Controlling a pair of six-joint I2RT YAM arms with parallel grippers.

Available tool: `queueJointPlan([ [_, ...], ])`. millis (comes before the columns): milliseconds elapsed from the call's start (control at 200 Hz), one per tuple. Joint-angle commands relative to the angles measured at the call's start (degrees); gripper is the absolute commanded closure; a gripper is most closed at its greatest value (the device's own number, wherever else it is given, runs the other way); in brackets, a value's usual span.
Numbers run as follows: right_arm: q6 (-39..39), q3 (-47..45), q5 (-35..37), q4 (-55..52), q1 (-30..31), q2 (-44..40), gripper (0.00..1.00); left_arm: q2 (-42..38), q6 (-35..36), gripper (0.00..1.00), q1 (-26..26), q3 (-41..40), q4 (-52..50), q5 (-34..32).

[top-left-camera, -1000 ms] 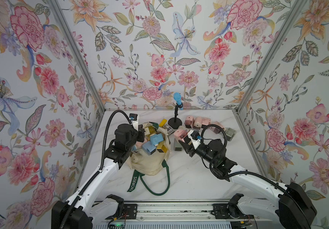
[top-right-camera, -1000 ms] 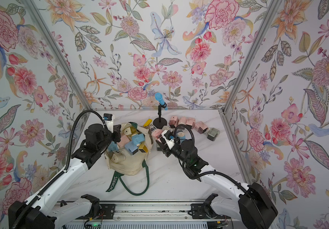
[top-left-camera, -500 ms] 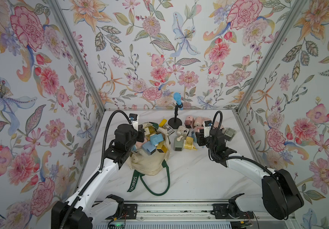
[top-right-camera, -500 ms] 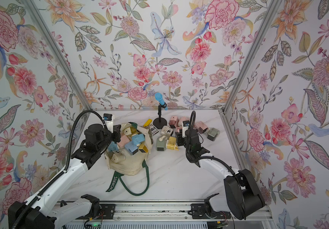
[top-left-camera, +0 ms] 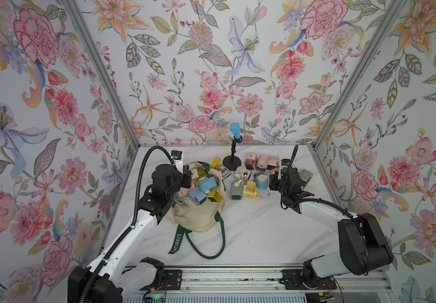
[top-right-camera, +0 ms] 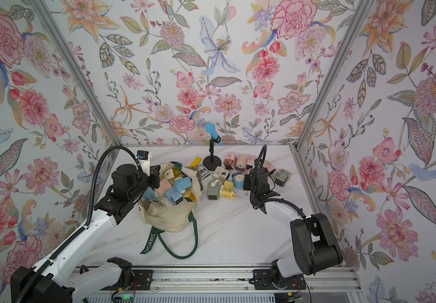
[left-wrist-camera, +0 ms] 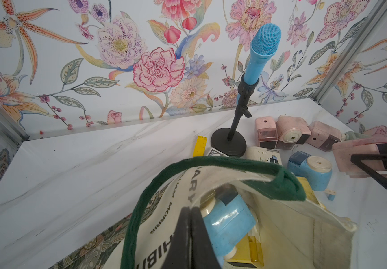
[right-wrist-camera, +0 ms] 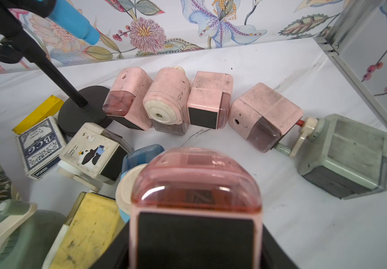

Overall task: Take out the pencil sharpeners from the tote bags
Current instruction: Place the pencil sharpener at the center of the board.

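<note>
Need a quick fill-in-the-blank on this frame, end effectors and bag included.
1. The right end effector grips a ___ pencil sharpener.
2. The left end effector is shut on the rim of the tote bag, whose handles are dark ___.
3. The microphone on the black stand is ___.
4. The white strap lettering reads ___.
Missing: pink; green; blue; MORRIS.
</note>
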Motion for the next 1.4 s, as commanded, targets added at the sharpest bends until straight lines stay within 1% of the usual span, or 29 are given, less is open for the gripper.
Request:
queueJointPlan([
  [0, 1.57, 2.66, 0.72, 1.48, -1.09, 2.63, 0.57, -1.52, -0.97, 1.0, 0.61, -0.36, 1.19, 0.58],
  [150, 1.12, 5.88, -0.92, 2.01, -3.15, 8.12, 0.57, -1.25, -1.02, 1.0, 0.61, -0.39, 1.21, 0.5],
  [245, 1.58, 6.98, -2.73, 2.23, -3.78, 9.94, 0.57, -1.11, -1.1, 1.0, 0.56, -0.37, 1.14, 0.56],
  [600, 0.29, 12.1, -6.44, 0.32, -3.62, 17.94, 0.55, -1.36, -1.06, 1.0, 0.59, -0.36, 1.21, 0.58],
  [686, -0.2, 13.19, -6.38, -0.62, -3.39, 19.39, 0.53, -1.34, -1.06, 1.0, 0.53, -0.36, 1.21, 0.58],
  [776, -0.24, 13.74, -6.58, -1.09, -3.34, 20.38, 0.49, -1.27, -1.11, 1.0, 0.6, -0.36, 1.21, 0.68],
  [836, -0.33, 13.92, -6.86, -1.27, -3.3, 20.42, 0.44, -1.2, -1.15, 1.0, 0.61, -0.36, 1.21, 0.79],
  [986, -0.65, 13.93, -6.36, -1.89, -2.71, 19.83, 0.29, -1.19, -1.18, 1.0, 0.61, -0.36, 1.21, 0.94],
  [1081, -0.96, 13.51, -4.95, -2.15, -2.02, 18.65, 0.23, -1.19, -1.24, 1.0, 0.61, -0.36, 1.21, 0.98],
  [1211, -1.3, 11.98, -3.17, -1.91, -1.07, 15.65, 0.18, -1.37, -1.14, 1.0, 0.59, -0.36, 1.21, 0.58],
  [1396, -2.17, 7.98, 0.75, -1.31, 1.19, 7.45, 0.17, -1.32, -1.15, 1.0, 0.56, -0.43, 1.21, 0.67],
])
